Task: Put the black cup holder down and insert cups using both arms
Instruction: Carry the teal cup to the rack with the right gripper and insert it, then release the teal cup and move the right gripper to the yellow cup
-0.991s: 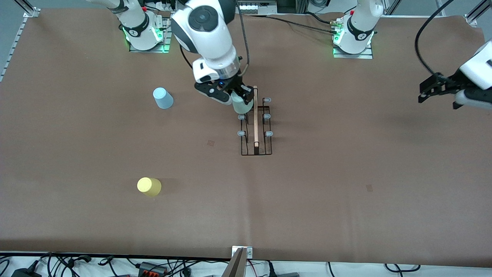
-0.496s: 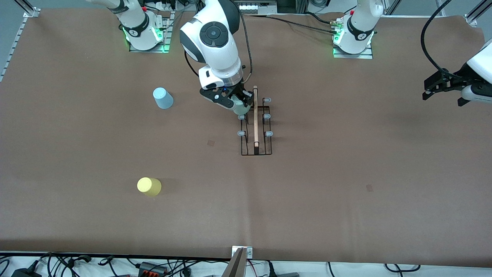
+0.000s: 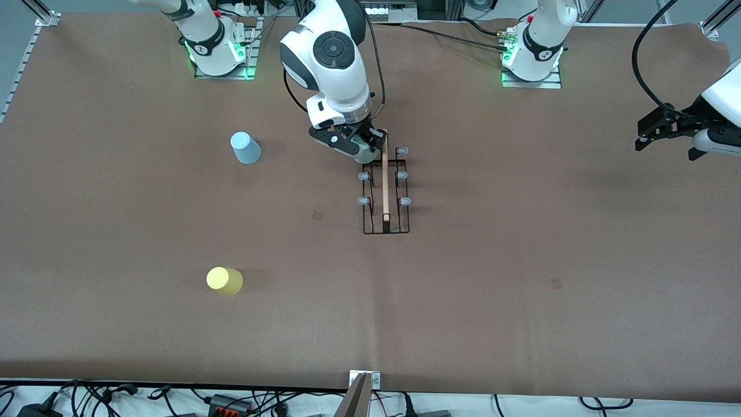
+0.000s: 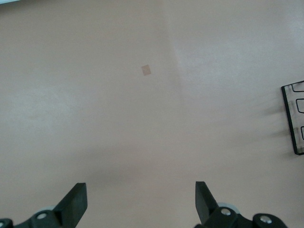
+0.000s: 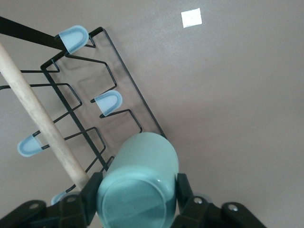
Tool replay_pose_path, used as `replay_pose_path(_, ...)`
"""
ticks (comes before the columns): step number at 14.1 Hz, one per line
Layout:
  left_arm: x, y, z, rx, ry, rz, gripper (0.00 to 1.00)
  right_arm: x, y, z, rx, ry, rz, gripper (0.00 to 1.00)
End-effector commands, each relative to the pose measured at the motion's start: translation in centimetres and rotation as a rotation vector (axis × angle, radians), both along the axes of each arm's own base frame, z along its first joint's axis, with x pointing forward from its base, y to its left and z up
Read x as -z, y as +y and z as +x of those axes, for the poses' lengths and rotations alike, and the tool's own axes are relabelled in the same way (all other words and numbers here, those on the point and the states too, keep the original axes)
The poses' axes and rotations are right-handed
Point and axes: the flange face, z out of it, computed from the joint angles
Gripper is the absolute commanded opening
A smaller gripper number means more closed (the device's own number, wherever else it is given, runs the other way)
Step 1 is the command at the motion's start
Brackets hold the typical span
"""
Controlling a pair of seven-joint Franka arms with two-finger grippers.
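Note:
The black cup holder (image 3: 386, 197) stands mid-table, its wooden rod (image 3: 385, 179) on top; in the right wrist view the holder (image 5: 102, 95) shows blue-tipped pegs. My right gripper (image 3: 356, 147) is shut on the pale green cup (image 3: 366, 154), held tilted over the holder's end nearest the arms' bases. There the right gripper (image 5: 137, 190) presses both sides of the green cup (image 5: 147, 156). The light blue cup (image 3: 245, 147) and the yellow cup (image 3: 224, 280) lie toward the right arm's end. My left gripper (image 3: 663, 139) waits open over the table's left-arm end; the left gripper (image 4: 140, 197) holds nothing.
Two small tape squares mark the brown table cover, one (image 3: 318, 215) beside the holder and one (image 3: 556, 282) nearer the front camera. Cables and a metal bracket (image 3: 363, 388) line the table's near edge. A corner of the holder (image 4: 294, 118) shows in the left wrist view.
My right gripper has carried the green cup a little toward the holder's end by the bases and swung upright. My left gripper hardly moved.

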Motion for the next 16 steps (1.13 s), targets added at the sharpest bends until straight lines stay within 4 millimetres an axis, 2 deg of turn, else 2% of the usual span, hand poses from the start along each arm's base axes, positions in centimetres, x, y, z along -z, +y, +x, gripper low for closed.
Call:
replay_pose_path(1,-0.6,0.5,0.2,0.011,0.006,0.001,1.00,-0.6,-1.0,0.4,0.001,-0.016,-0.006,1.00)
replay_pose_path(2,-0.5,0.9,0.1,0.005,0.008,0.000,1.00,-1.0,-1.8,1.2,-0.014,-0.020,-0.005,1.00)
replay_pose_path(4,-0.5,0.5,0.2,0.011,0.007,0.001,1.00,-3.2,-4.6,3.9,-0.060,-0.057,0.011,1.00)
replay_pose_path(6,-0.5,0.2,0.3,0.016,0.007,0.001,1.00,-5.4,-9.3,7.6,-0.112,-0.101,0.017,1.00)
replay_pose_path(7,-0.4,0.2,0.3,0.016,0.008,0.002,1.00,-6.1,-13.3,10.4,-0.163,-0.122,0.003,1.00)
replay_pose_path(8,-0.3,1.2,0.3,0.004,0.011,0.000,1.00,-5.7,-16.9,12.3,-0.239,-0.116,-0.024,1.00)
replay_pose_path(11,-0.2,2.0,0.4,-0.013,0.020,0.001,1.00,-4.1,-27.4,17.2,-0.442,-0.096,-0.064,1.00)
replay_pose_path(13,-0.3,1.2,0.4,-0.002,0.020,0.003,1.00,-1.9,-31.7,19.7,-0.540,-0.114,-0.125,1.00)
replay_pose_path(16,-0.6,1.3,0.5,-0.002,0.016,0.007,1.00,3.0,-36.6,24.1,-0.522,-0.208,-0.167,1.00)
